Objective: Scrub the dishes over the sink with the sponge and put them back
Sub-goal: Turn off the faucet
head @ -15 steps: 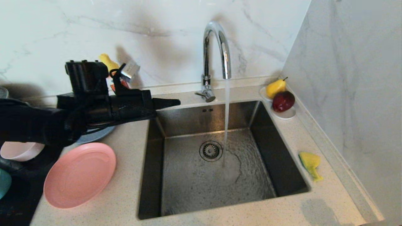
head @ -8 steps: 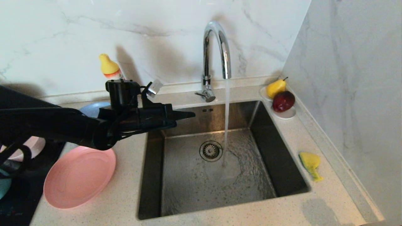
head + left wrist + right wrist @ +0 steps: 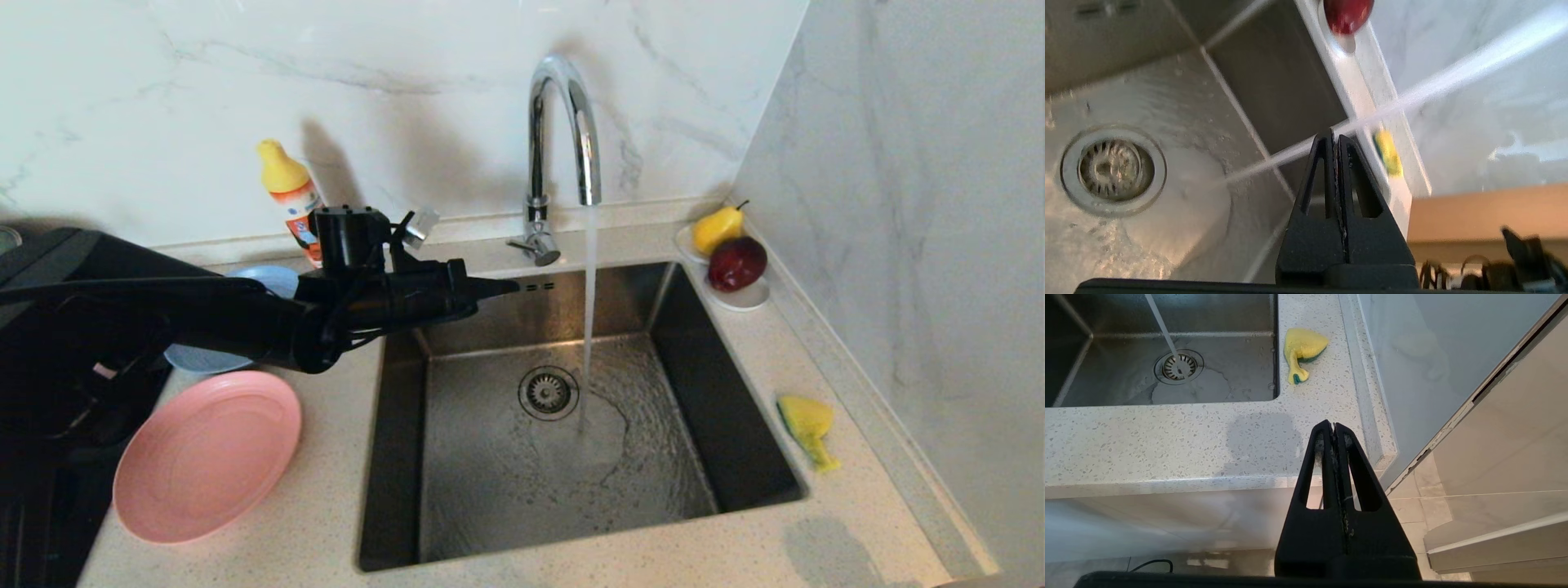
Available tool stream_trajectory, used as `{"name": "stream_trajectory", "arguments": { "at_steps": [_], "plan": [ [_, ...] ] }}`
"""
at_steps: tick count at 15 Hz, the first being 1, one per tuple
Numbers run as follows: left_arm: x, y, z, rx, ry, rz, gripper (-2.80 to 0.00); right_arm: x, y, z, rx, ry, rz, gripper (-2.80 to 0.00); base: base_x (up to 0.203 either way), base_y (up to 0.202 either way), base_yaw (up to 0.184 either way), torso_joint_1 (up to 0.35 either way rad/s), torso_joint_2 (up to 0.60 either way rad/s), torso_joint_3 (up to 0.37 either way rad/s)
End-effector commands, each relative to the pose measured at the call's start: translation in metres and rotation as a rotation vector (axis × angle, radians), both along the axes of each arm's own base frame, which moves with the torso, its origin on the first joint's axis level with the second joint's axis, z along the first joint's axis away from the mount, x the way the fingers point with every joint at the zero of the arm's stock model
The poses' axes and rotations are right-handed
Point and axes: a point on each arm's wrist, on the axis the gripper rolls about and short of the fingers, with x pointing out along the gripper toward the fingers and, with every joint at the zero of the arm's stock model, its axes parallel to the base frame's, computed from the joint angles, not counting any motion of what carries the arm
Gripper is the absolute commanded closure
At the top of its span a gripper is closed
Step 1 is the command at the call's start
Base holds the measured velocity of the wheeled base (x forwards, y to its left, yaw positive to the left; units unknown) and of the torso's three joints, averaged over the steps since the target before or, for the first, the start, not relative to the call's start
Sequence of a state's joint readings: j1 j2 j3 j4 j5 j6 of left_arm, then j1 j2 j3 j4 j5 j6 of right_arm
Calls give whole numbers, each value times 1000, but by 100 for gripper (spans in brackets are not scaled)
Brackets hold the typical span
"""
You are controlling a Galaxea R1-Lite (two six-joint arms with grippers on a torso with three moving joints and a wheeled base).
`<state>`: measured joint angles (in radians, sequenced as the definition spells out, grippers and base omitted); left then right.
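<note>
Left claw [image 3: 510,287], pressed together and empty, is advancing from frame left across the sink's [image 3: 392,457] back rim toward the running tap [image 3: 563,122], while the sponge [image 3: 807,426] is lying untouched on the tabletop [image 3: 326,506] at lower right, so scrubbing is not going on.

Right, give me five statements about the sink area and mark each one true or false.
1. Water runs from the tap into the sink. True.
2. The sponge lies in the basin. False: it lies on the counter to the right of the sink.
3. The left tool is shut and holds nothing. True.
4. The pink plate is under the water. False: it sits on the counter to the left of the sink.
5. The right tool grips the sponge. False: it is shut, empty, away from it.
</note>
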<state>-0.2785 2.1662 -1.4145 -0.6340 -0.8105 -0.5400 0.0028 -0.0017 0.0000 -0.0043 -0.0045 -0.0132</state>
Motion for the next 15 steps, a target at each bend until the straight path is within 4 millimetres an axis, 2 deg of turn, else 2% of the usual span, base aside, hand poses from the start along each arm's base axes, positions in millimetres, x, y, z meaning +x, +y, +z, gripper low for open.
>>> {"name": "stream_trajectory", "arguments": {
  "at_steps": [1,6,12,15],
  "plan": [
    [16,-4,-1,-29,7,33,0,0,0,0,-1,-2,2,0,0,0,0,0,0,0],
    [31,-12,15,-112,-1,59,0,0,0,0,-1,-2,0,0,0,0,0,0,0,0],
    [42,-32,6,-132,4,32,0,0,0,0,-1,-2,0,0,0,0,0,0,0,0],
    [45,-35,4,-135,-2,35,0,0,0,0,-1,-2,0,0,0,0,0,0,0,0]
  ]
}}
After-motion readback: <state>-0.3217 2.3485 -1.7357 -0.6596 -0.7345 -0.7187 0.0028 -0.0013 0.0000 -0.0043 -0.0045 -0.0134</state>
